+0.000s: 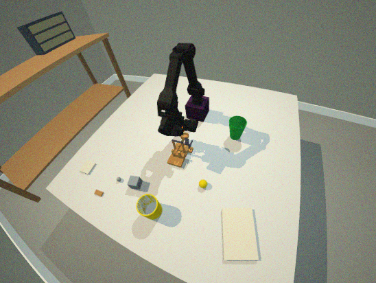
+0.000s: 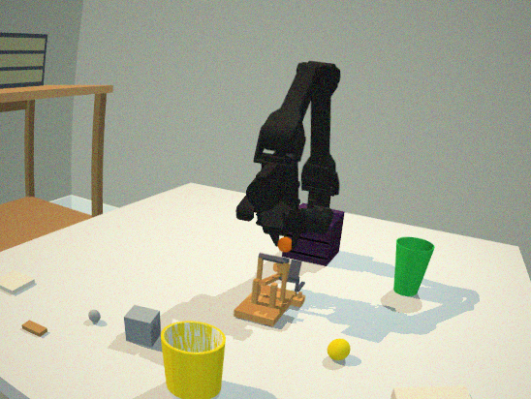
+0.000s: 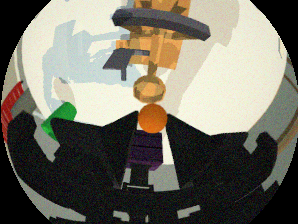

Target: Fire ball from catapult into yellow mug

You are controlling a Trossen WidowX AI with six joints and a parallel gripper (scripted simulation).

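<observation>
My gripper [image 2: 285,243] [image 3: 152,115] is shut on the orange ball [image 2: 284,245] [image 3: 154,120] and holds it in the air just behind and above the catapult. In the wrist view the ball shows right beside the catapult's round cup [image 3: 149,90]. The wooden catapult [image 1: 177,160] [image 2: 256,313] stands on the table, its dark crossbar [image 2: 272,258] [image 3: 160,23] toward the yellow mug's side. The yellow mug [image 1: 156,210] [image 2: 194,373] stands upright near the table's front edge; no ball shows inside it. In the top view the held ball is almost wholly hidden by the gripper.
A green cup [image 1: 237,129] [image 2: 409,268] stands right of the arm's purple base [image 1: 197,109] [image 2: 322,244]. A yellow ball [image 1: 202,183] [image 2: 338,350], a grey cube [image 1: 134,182] [image 2: 141,325], a small grey ball [image 1: 119,179] [image 2: 94,316] and a cream board [image 1: 240,235] lie on the table.
</observation>
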